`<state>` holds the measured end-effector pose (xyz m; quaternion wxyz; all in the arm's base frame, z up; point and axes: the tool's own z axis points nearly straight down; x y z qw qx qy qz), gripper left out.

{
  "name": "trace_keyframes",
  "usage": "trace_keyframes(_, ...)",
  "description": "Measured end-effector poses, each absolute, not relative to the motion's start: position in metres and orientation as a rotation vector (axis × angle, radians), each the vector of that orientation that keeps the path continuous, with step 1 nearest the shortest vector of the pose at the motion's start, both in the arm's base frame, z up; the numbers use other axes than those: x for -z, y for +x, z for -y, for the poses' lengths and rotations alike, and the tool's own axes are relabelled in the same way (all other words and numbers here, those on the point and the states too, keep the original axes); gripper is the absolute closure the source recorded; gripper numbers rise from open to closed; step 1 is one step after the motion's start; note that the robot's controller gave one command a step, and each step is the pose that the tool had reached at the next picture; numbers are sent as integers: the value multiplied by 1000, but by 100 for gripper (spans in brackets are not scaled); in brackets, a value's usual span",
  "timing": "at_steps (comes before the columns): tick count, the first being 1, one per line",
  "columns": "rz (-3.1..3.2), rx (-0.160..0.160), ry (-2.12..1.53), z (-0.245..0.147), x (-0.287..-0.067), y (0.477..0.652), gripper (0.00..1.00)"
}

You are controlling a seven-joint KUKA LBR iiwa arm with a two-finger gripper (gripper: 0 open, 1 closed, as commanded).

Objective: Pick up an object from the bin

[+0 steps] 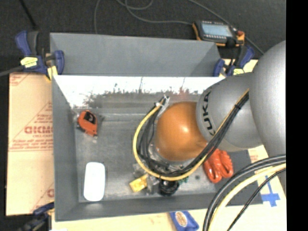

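Note:
My gripper (157, 179) is low in the bin near its front wall, mostly hidden under the orange dome and cable loops of the wrist. A small yellow piece (138, 184) lies on the bin floor right against the gripper's left side. Whether it touches the gripper I cannot tell. A dark round thing (168, 188) sits just below the gripper; it may belong to the gripper or be a loose item. A red-orange lumpy thing (219, 166) lies to the right of the gripper, partly under the arm.
A white oblong bar (94, 181) lies upright in the view at the front left of the bin. An orange and black tape measure (87, 122) sits at the left, farther back. The arm covers the bin's right side.

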<state>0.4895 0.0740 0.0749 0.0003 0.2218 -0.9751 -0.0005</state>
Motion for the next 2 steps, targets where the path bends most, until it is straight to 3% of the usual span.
trace_keyframes(2, 3060, 1, 696, -74, -119, 489, 100)
